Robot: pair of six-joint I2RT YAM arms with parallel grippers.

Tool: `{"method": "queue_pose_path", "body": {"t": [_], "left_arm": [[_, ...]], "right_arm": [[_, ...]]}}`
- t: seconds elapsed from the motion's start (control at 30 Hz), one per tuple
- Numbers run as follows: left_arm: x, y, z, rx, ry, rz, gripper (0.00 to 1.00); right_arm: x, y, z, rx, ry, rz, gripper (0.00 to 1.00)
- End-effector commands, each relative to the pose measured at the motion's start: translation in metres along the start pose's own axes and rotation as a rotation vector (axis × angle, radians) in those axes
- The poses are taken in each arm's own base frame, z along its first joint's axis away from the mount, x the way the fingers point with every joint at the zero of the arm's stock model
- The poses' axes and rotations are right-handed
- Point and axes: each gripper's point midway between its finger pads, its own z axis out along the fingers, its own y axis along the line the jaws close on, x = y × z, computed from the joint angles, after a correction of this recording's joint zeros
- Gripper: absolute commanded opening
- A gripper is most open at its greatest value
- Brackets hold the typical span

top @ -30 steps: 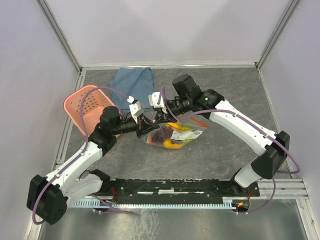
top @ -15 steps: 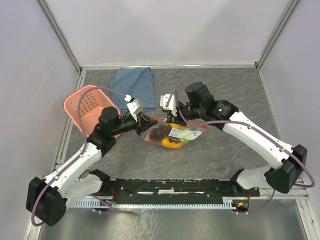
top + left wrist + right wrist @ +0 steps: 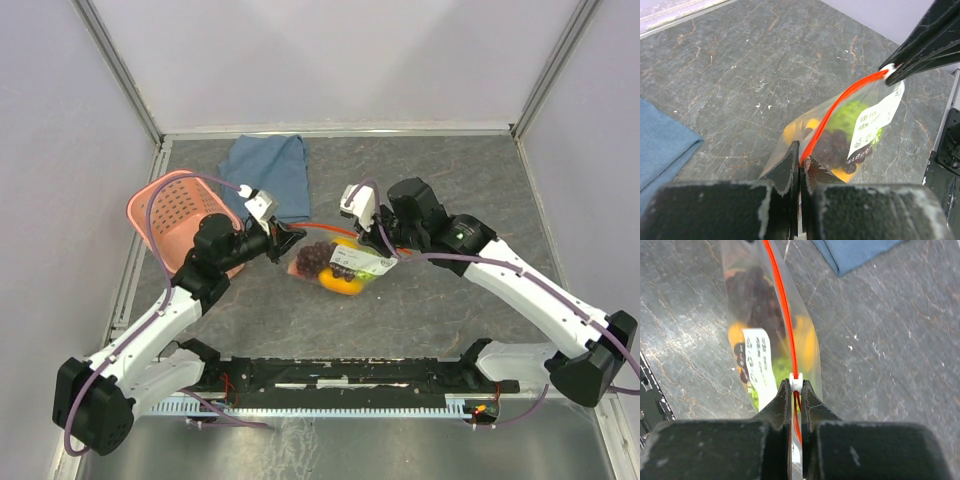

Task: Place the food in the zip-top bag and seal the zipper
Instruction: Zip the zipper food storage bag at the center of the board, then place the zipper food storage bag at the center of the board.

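The left wrist camera is revealing what the overhead view is blurring. The left gripper (image 3: 799, 159) is pinching one end of the thin orange-red plastic zipper strip (image 3: 840, 107), its jaws pressed together on it. The strip is stretching away from it to the right gripper (image 3: 891, 71).

The right wrist camera is adding that this gripper is clamping a small white slider (image 3: 796, 382) on the strip, jaws nearly touching.

From above, the folded blue cloth (image 3: 268, 170) is lying beyond the left gripper, and the pink perforated plastic basket (image 3: 175, 215) is sitting behind it, beside its arm.

A white printed label (image 3: 872, 127) is covering part of the contents.

The clear crinkly plastic zip-top bag (image 3: 345, 268) is lying between the two grippers, below the taut strip. It is holding the dark purple grape bunch (image 3: 757, 295), the yellow-green bumpy ball (image 3: 850, 112) and the yellow-orange round fruit (image 3: 806, 342).
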Motion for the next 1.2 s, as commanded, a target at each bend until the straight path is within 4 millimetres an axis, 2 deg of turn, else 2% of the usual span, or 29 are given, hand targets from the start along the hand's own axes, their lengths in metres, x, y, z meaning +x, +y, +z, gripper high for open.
{"method": "queue_pose_path", "body": {"t": [0.0, 0.3, 0.57, 0.7, 0.83, 0.93, 1.17], "left_arm": [[-0.025, 0.023, -0.005, -0.123, -0.095, -0.014, 0.03], [-0.019, 0.039, -0.006, -0.187, -0.086, -0.062, 0.03], [-0.008, 0.05, -0.002, -0.223, -0.021, -0.11, 0.03], [-0.003, 0.049, 0.003, -0.206, 0.004, -0.124, 0.03], [-0.002, 0.043, 0.013, -0.151, 0.021, -0.154, 0.03], [-0.005, 0.041, 0.021, -0.12, 0.026, -0.192, 0.11], [-0.014, 0.054, 0.029, -0.189, 0.014, -0.266, 0.48]], "right_arm": [[0.017, -0.024, -0.03, 0.178, 0.057, 0.076, 0.02], [0.038, -0.044, -0.06, 0.331, 0.095, 0.167, 0.02], [0.062, -0.049, -0.076, 0.392, 0.15, 0.283, 0.02], [0.072, -0.047, -0.078, 0.401, 0.171, 0.327, 0.02], [0.074, -0.047, -0.074, 0.398, 0.16, 0.369, 0.02], [0.072, -0.055, -0.069, 0.428, 0.145, 0.414, 0.02], [0.081, -0.086, -0.05, 0.546, 0.144, 0.548, 0.01]]}}
